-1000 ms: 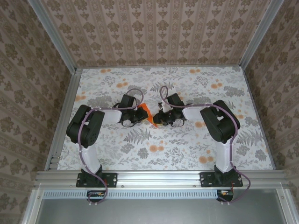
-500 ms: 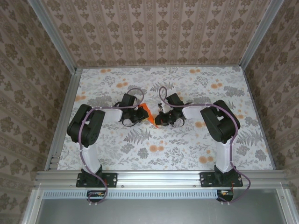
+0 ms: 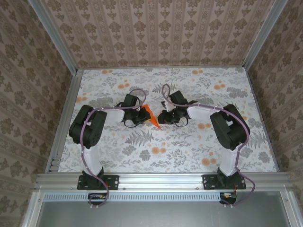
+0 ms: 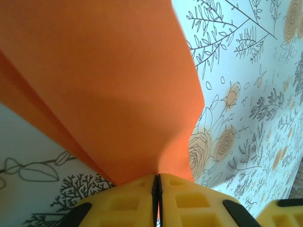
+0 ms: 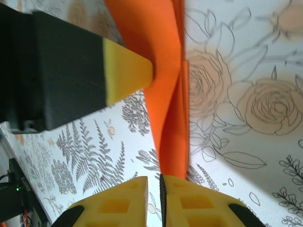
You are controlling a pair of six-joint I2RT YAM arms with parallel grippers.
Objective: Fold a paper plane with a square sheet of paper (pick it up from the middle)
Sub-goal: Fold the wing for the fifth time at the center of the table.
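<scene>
Mid-table, my left gripper (image 4: 156,182) pinches the creased bright-orange paper sheet (image 4: 104,85). My right gripper (image 5: 152,183) stands a sliver apart at the sheet's narrow end. I judge a firm hold and a slow crease-press best. Beyond, the flowered white tabletop (image 3: 189,80) offers room, with the rails well apart.

Beige-brown damask wallpaper (image 3: 161,33) lines three enclosure walls, cornered by aluminium posts (image 3: 53,37). The tabletop (image 3: 189,156) carries a pale floral print (grey ferns, orange roses). An aluminium rail (image 3: 161,180) edges the front, and the grey panel (image 3: 161,215) below is possibly metal.
</scene>
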